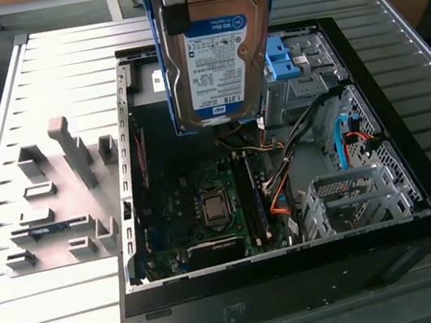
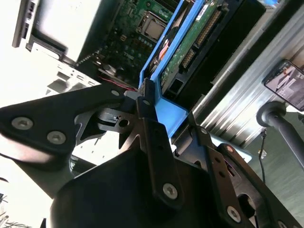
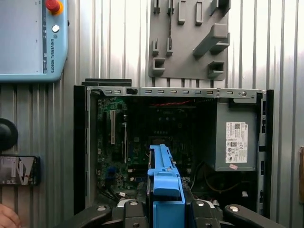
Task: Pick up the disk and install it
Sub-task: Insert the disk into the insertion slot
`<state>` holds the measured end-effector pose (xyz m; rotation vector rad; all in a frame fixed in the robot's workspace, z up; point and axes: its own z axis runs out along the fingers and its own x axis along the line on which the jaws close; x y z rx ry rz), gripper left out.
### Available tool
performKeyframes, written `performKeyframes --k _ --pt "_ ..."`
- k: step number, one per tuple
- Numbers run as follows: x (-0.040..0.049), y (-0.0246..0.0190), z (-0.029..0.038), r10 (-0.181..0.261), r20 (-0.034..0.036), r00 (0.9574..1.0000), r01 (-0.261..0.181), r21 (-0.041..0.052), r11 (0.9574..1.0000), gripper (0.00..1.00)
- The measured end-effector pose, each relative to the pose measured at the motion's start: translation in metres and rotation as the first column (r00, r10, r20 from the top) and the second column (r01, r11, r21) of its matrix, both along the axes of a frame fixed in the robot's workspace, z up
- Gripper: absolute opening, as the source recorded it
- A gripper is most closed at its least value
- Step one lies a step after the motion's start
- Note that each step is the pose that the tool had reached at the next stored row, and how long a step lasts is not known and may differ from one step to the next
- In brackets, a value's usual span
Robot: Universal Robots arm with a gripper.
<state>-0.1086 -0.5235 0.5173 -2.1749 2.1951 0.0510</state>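
The disk [image 1: 218, 46] is hanging with its long axis upright, the pincer [image 2: 168, 110] pinching its blue frame from above, the open computer case [image 1: 284, 286] lying below.

The disk [image 1: 215, 2] was silver-grey with a white-and-blue label [image 1: 220, 62] and a blue frame [image 1: 159, 64]. The case [image 1: 316, 277] was black, its board [image 1: 182, 208] green, with orange cables [image 1: 281, 177]. The table [image 1: 52, 318] was grey, ribbed in straight lines

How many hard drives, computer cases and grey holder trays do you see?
Silver-grey hard drive in a blue plastic frame: 1
Open black computer case: 1
Flat grey holder tray with slots: 1
Total: 3
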Motion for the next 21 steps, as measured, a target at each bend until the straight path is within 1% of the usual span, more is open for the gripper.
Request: performKeyframes --k 2,3,9,10,11,18,20,21 --pt "0.0024 -0.0025 -0.0009 0.0 0.0001 1.0 0.0 0.0 1.0 0.37" --pt "0.0046 -0.003 -0.0014 0.0 0.0001 1.0 0.0 0.0001 1.0 0.37" --pt "0.0309 -0.0033 -0.0049 0.0 0.0 1.0 0.0 -0.0002 1.0 0.37" --pt "0.0443 -0.0069 -0.0079 0.0 0.0 1.0 0.0 -0.0002 1.0 0.37" --pt "0.0444 -0.0096 -0.0082 0.0 0.0001 1.0 0.0 -0.0002 1.0 0.37" --pt "0.045 -0.0334 -0.0116 0.0 0.0001 1.0 0.0 0.0 1.0 0.37" --pt "0.0465 -0.0398 -0.013 0.0 0.0001 1.0 0.0 -0.0001 1.0 0.37" --pt "0.0486 -0.0421 -0.014 0.0 0.0001 1.0 0.0 -0.0001 1.0 0.37"
